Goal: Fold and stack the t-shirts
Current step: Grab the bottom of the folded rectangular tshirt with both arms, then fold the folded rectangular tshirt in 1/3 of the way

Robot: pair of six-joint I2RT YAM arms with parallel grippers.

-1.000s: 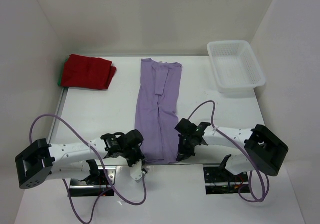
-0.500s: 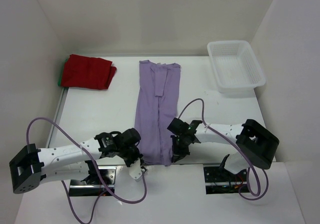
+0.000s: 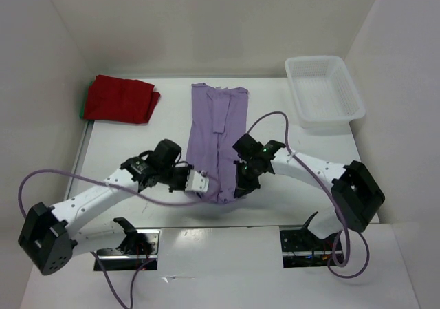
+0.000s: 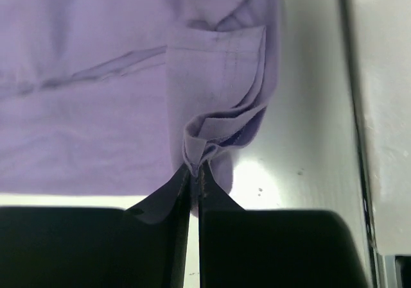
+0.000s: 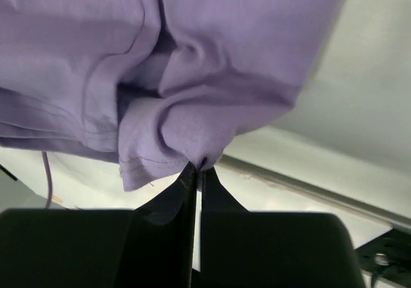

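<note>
**Pinching the lavender t-shirt point(image 3: 218, 126) at both near corners**

At the far left of the table point(image 3: 137, 151), in the back corner: dark red t-shirt point(image 3: 120, 99), folded into a rough rectangle, with only a sliver of bright green t-shirt point(image 3: 83, 109) showing under its left edge.

Well apart from that pile, toward the middle: left gripper point(image 3: 199, 183), reaching in from the left with fingers pressed together on the near-left corner of the lavender t-shirt. In the left wrist view, clamped at the fingertips point(image 4: 194, 172) on a small bunched fold of stitched hem, with the rest of the cloth point(image 4: 83, 108) spreading away to the left and a strip of bare table to the right.

In the centre: lavender t-shirt folded into a long narrow strip, running from the back of the table toward the arms, one sleeve laid flat along its far half. Far end flat on the table; near end gathered between the two grippers.

Just right of the strip: right gripper point(image 3: 240, 188), likewise closed tight on the near-right corner. In the right wrist view, nipping a rounded wad of cloth point(image 5: 192, 127) at the fingertips point(image 5: 198, 169), folds and a stitched edge bunching above the pinch.

At the far right, in the back corner: white lattice basket point(image 3: 328, 124), standing apart from the shirts.
</note>
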